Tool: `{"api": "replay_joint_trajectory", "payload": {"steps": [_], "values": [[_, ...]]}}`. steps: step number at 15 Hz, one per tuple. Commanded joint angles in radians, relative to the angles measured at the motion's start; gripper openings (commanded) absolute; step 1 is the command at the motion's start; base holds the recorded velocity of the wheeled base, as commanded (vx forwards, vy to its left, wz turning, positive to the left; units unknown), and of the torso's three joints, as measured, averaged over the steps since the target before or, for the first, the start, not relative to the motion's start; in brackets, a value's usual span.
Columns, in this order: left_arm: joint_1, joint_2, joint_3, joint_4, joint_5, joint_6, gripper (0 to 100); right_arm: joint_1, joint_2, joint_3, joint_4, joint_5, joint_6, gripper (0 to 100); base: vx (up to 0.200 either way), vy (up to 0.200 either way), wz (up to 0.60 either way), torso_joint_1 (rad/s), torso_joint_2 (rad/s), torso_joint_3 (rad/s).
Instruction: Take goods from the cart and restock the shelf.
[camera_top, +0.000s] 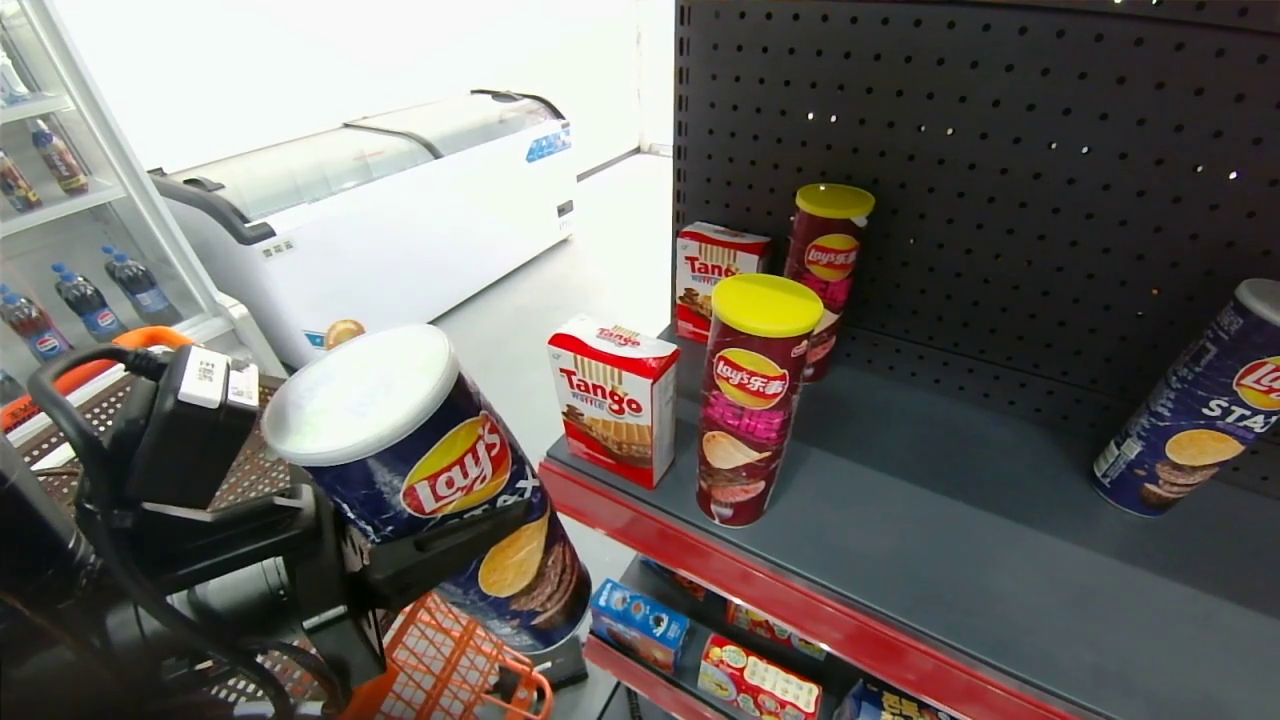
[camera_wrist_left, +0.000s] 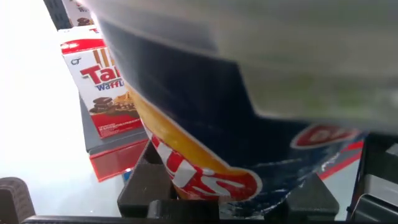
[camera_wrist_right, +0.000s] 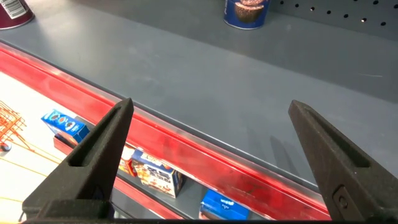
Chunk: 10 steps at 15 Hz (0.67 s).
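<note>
**Left gripper holds a tilted blue chip can beside the shelf's left front corner**

The left gripper (camera_top: 455, 540) is closed around a blue chip can (camera_top: 430, 470), with its black fingers (camera_top: 440, 550) pressing the lower half of the can from two sides. In the left wrist view the same gripper (camera_wrist_left: 230, 199) grips the can (camera_wrist_left: 205, 112) close before the camera.

The can is in the air, not standing on anything. Its long axis is tilted. The white lid (camera_top: 360, 395) points up and away from the shelf, and the bottom end points down, toward the shelf's red front edge (camera_top: 760, 590). The yellow and red label faces the head camera. The can hangs above the orange cart (camera_top: 450, 670), just beside the left front corner of the grey shelf board (camera_top: 950, 520).

The right gripper (camera_wrist_right: 214, 155) is wide open and holds nothing. It hovers over the front edge of the shelf board (camera_wrist_right: 249, 81).

Near the left front corner of the shelf stands a wafer box (camera_top: 612, 400), upright. Just beside it is a dark red can (camera_top: 755, 400) with a yellow lid, also upright. Behind them, at the back left corner, are a second wafer box (camera_top: 715, 275) and a second dark red can (camera_top: 828, 270), close to the black back panel (camera_top: 1000, 150). Well apart, at the right edge of the board, another blue can (camera_top: 1190, 400) stands upright.

On the lower shelf lies a small blue box (camera_top: 640, 625). A white freezer (camera_top: 380, 210) stands on the floor behind.
</note>
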Motion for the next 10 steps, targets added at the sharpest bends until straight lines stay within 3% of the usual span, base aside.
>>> {"api": "replay_joint_trajectory", "payload": {"steps": [1, 10], "values": [[-0.003, 0.006, -0.009, 0.005, -0.008, 0.001, 0, 0.0, 0.001, 0.0, -0.001, 0.0, 0.0, 100, 0.0, 0.0, 0.0, 0.0, 0.0, 0.0], [-0.007, 0.013, -0.006, 0.005, -0.072, 0.004, 0, 0.0, 0.001, 0.0, 0.001, 0.002, 0.0, 100, 0.0, 0.0, 0.0, 0.0, 0.0, 0.0]]}}
